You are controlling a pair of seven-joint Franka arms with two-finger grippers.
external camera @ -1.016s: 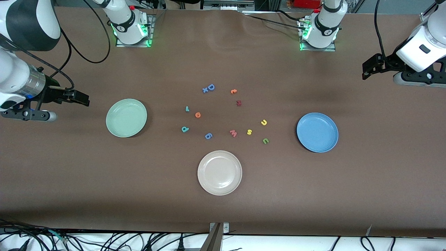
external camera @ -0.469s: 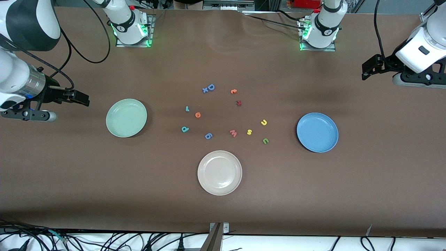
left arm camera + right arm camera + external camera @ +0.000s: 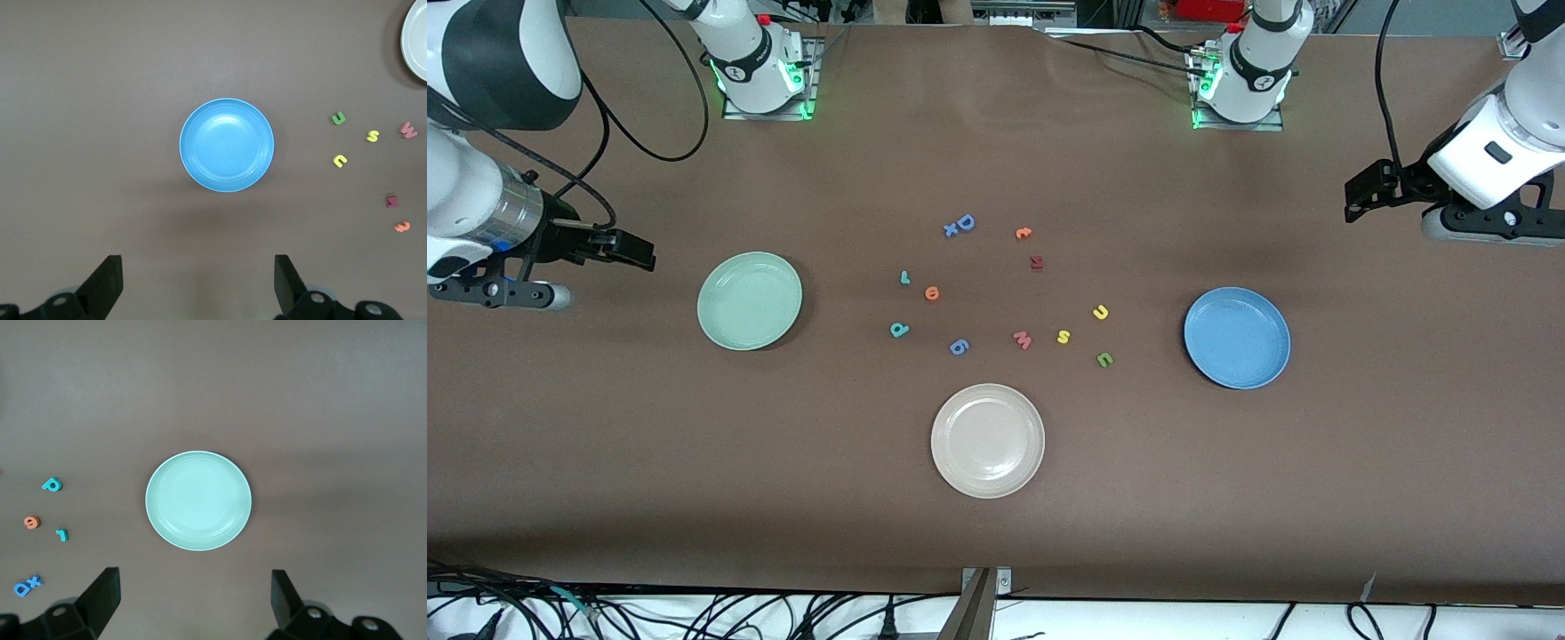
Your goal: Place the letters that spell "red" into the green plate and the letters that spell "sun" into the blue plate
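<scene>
The brown table (image 3: 996, 533) carries three plates: the green plate (image 3: 750, 300) toward the right arm's end, the blue plate (image 3: 1237, 337) toward the left arm's end, and a cream-white plate (image 3: 988, 440) between them, nearest the front camera. The right gripper (image 3: 636, 253) hangs over bare table just beside the green plate, fingers spread wide and holding nothing; the left gripper (image 3: 1359, 191) hangs over bare table near the blue plate, likewise spread and empty. All letters lie loose on the table between the green and blue plates. The teal "r" (image 3: 904, 278), orange "e" (image 3: 932, 293) and teal "d" (image 3: 899, 330) sit on the green plate's side. The yellow "u" (image 3: 1101, 312), yellow "s" (image 3: 1064, 336) and green "n" (image 3: 1104, 359) sit nearer the blue plate. Both task plates hold nothing.
</scene>
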